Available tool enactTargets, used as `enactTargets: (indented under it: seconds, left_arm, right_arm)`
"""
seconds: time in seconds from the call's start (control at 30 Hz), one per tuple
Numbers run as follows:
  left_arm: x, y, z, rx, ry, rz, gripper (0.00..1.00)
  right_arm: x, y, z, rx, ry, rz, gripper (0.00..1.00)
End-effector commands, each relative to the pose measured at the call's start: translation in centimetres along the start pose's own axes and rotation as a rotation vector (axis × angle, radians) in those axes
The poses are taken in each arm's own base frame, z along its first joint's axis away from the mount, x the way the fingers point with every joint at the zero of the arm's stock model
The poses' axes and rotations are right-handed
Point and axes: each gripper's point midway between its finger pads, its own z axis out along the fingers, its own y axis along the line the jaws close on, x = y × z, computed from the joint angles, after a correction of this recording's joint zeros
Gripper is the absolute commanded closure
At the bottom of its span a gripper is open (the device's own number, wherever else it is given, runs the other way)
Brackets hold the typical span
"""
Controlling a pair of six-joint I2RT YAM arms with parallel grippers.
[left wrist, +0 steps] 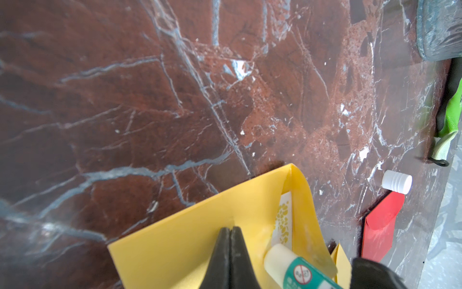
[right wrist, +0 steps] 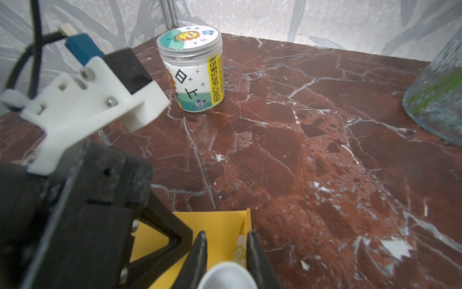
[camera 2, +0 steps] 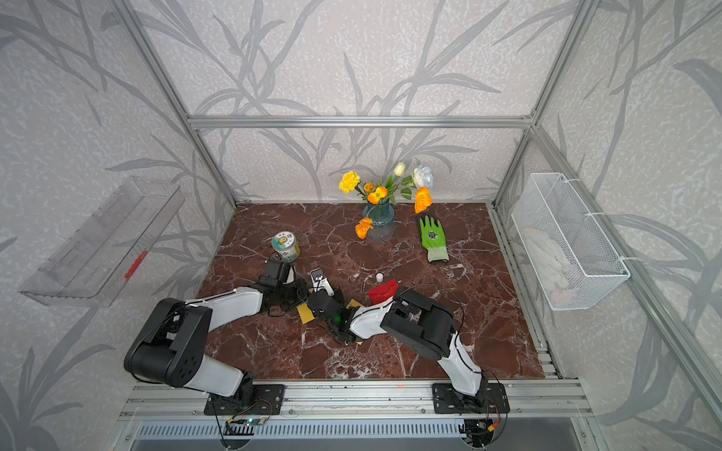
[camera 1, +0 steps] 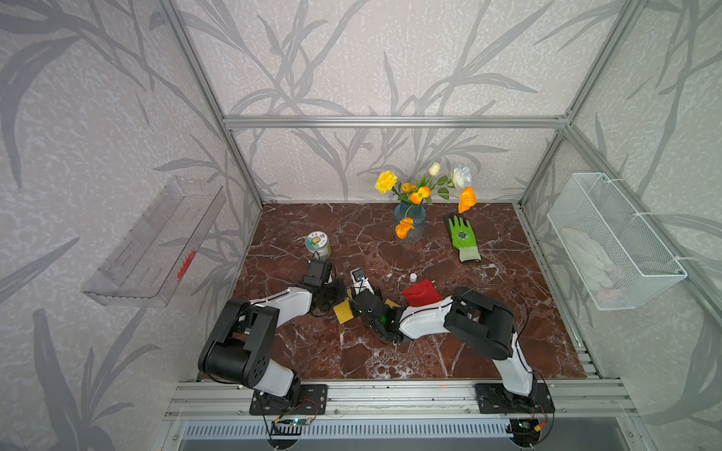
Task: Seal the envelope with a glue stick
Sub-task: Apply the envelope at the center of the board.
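A yellow envelope (left wrist: 187, 245) (camera 1: 344, 312) lies near the table's front middle, its flap (left wrist: 303, 200) standing up. My left gripper (left wrist: 231, 229) is shut, its tips pressing down on the envelope's face. My right gripper (right wrist: 227, 234) is shut on the glue stick (left wrist: 295, 267) (right wrist: 227, 276), a white tube with a green label. The stick is uncapped and its pale tip rests at the envelope's opening, beside a white patterned card (left wrist: 283, 220) inside. The white cap (left wrist: 397, 181) (camera 1: 413, 277) stands on the table apart from it. In both top views the arms hide the fingertips.
A red envelope (camera 1: 424, 293) lies right of the yellow one, by the cap. A labelled jar (right wrist: 193, 70) (camera 1: 318, 244) stands behind the left arm. A vase of flowers (camera 1: 409, 218) and a green glove (camera 1: 463, 238) are at the back. A wire basket (camera 1: 613, 238) hangs on the right wall.
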Motion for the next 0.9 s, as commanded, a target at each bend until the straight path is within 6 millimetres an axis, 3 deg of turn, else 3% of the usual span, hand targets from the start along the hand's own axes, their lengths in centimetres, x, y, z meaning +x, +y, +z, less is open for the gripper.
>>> enactTargets:
  seconds: [0.0, 0.1, 0.33, 0.43, 0.87]
  left_arm:
    - [4.8, 6.1, 0.8, -0.227, 0.155, -0.033, 0.96]
    - [4.8, 5.9, 0.8, -0.222, 0.154, -0.033, 0.96]
    - [4.8, 5.7, 0.8, -0.219, 0.157, -0.029, 0.96]
    - [4.9, 5.6, 0.8, -0.217, 0.158, -0.026, 0.96]
    - [5.1, 5.4, 1.0, -0.209, 0.166, -0.024, 0.96]
  right_arm:
    - [2.8, -2.8, -0.8, 0.107, 0.089, -0.107, 1.0]
    - [1.6, -2.3, -1.0, 0.085, 0.069, -0.097, 1.0]
    - [-4.0, 0.0, -2.1, -0.003, -0.012, -0.003, 1.0]
    - [-5.4, 0.6, -2.3, -0.024, -0.027, 0.02, 1.0]
    - [-3.5, 1.4, 1.5, 0.039, -0.022, 0.053, 1.0]
